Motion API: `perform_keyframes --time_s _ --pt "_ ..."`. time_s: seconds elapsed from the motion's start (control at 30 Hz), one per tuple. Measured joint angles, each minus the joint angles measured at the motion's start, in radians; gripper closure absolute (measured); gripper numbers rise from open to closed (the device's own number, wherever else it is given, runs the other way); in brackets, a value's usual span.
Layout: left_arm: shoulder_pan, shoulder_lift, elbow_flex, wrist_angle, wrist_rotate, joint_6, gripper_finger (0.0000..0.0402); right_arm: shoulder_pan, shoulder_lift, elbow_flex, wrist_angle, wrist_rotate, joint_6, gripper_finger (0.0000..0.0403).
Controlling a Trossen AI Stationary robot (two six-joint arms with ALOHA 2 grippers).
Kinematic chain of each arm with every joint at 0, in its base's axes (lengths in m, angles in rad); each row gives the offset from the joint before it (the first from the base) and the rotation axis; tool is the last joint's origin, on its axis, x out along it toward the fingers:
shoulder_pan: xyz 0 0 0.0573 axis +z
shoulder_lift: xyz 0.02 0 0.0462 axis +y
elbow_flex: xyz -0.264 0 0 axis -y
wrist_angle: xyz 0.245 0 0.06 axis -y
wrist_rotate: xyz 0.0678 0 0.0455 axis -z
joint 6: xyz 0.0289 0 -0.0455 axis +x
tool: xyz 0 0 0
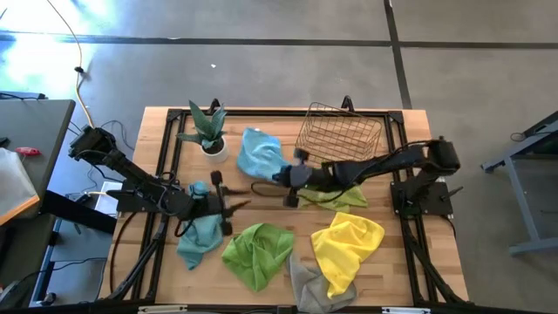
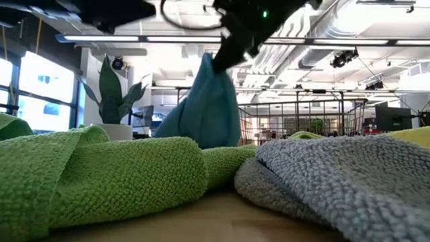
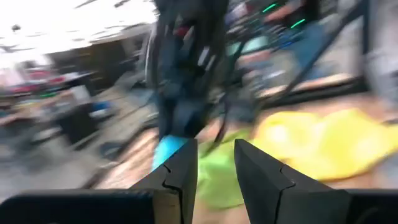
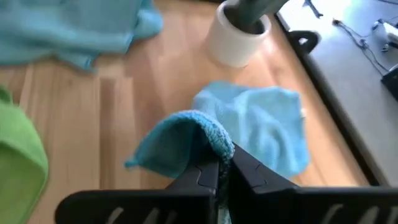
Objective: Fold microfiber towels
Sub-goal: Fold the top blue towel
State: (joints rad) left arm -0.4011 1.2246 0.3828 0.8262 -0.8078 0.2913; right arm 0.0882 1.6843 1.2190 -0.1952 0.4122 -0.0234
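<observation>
Right end effector clamped on a teal-blue towel's raised fold — left end effector seemingly part-open, empty.

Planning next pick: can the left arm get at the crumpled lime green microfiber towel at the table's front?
Probably yes. The left gripper hangs empty, fingers parted, beside the crumpled lime green towel, which lies uncovered with nothing between them.

plant left of basket | towels in front of both
</observation>
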Motion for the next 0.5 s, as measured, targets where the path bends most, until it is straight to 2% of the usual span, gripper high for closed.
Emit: perform_keyframes --time_s 0.1,0.23,0.5 --pt "0.041 0.015 0.000 0.003 -0.009 0.041 0.0307 -0.020 -0.044 0.043 -0.013 0.000 0.007 0.0402" --pt "0.100 0.032 0.000 0.020 0.041 0.088 0.0307 -0.044 -0.076 0.125 -0.072 0.003 0.025 0.0402" --pt "0.195 0.040 0.027 0.170 0.129 0.339 0.0307 -0.090 -0.075 0.249 -0.125 0.010 0.024 0.0403"
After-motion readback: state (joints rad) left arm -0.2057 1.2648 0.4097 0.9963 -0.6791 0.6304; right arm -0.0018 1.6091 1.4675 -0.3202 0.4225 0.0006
